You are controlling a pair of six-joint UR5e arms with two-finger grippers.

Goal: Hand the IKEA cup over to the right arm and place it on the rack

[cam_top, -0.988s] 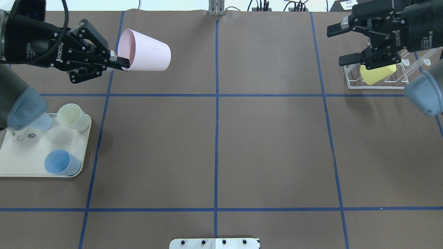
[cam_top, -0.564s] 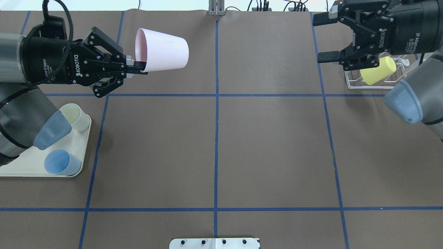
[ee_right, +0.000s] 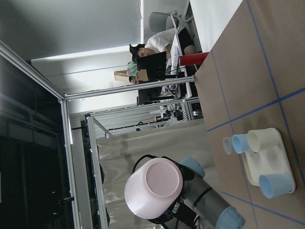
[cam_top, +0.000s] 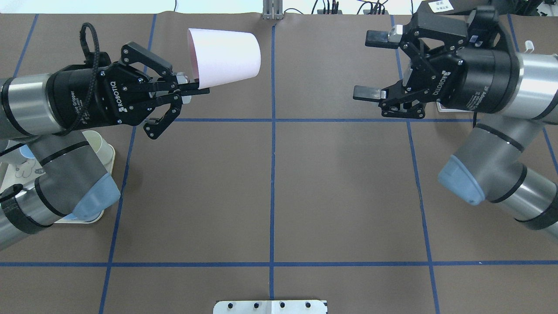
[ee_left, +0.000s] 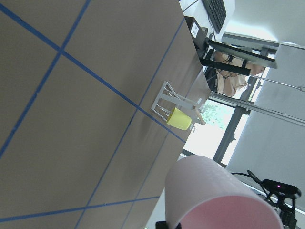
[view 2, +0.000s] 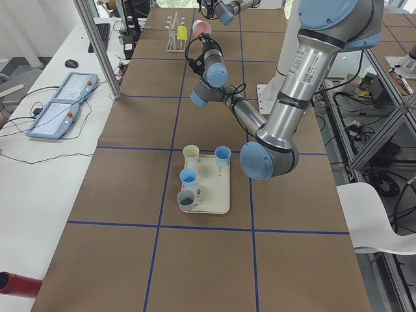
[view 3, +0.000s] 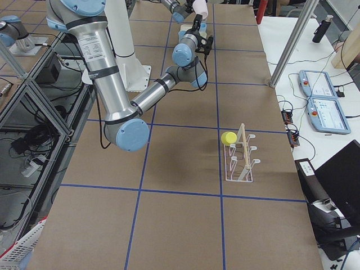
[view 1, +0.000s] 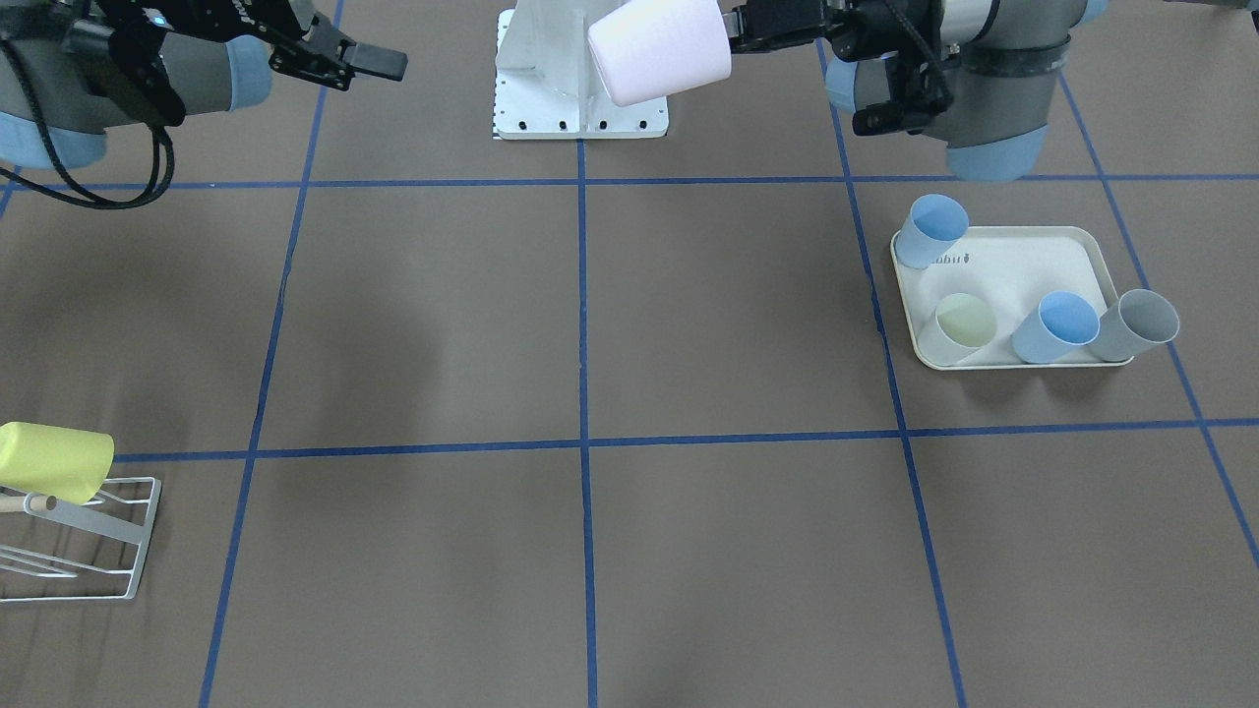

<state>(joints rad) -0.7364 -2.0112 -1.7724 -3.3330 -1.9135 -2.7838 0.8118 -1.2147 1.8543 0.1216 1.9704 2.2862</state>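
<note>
My left gripper (cam_top: 195, 89) is clamped on the rim of the pink cup (cam_top: 224, 59), held sideways in mid-air, base twd my right gripper (cam_top: 365, 65), whose jaws are spread wide, well apart from it. Risk: thin rim pinch, so cup may twist or drop at handover. Rack (view 3: 242, 154) sits far off.

Pink cup (cam_top: 224, 54): smooth matt plastic, ringed base. Table cover (cam_top: 340, 183): matt brown paper, slightly creased, w/ blue tape lines (cam_top: 272, 174). Rack (view 1: 98, 522): white-coated wire, bare wood dowel (view 1: 20, 503). Tray (view 1: 1023, 261): cream plastic, satin. L gripper (cam_top: 198, 88) & R gripper (cam_top: 364, 65): matt blk. Arm tubes (cam_top: 24, 107): brushed metal. End caps (cam_top: 460, 183): blue-grey plastic.
</note>
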